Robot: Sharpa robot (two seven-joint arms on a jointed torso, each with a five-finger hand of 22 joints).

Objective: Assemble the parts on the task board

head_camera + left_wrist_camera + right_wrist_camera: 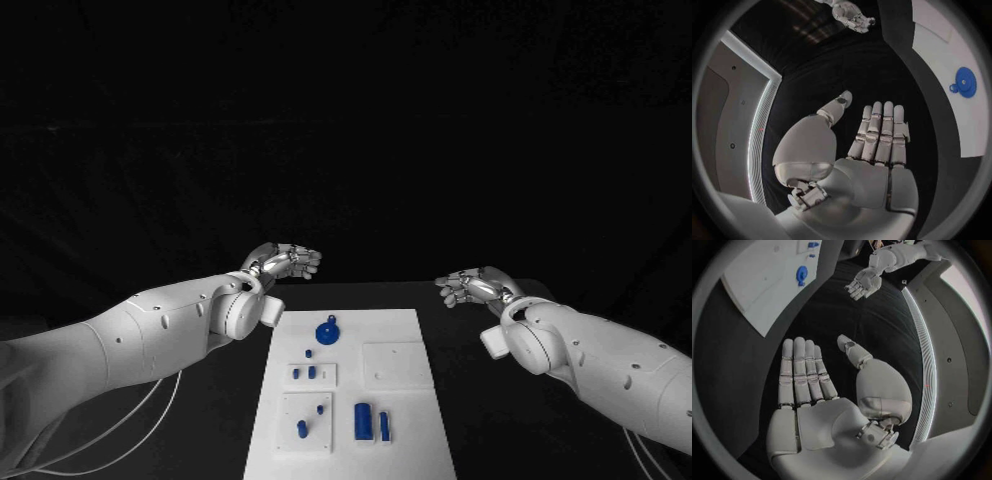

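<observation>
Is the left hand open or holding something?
Open: the left hand holds nothing, its fingers stretched out straight above the black table.

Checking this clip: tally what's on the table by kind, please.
White task board: 1
Blue round part: 1
Small blue pegs: 5
Long blue blocks: 2
Total: 9
Left hand and right hand hold nothing.

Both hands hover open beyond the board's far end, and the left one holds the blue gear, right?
Not quite. The left hand holds nothing; the left wrist view shows its fingers straight and bare. The gear lies on the board. The right hand is open too.
</observation>
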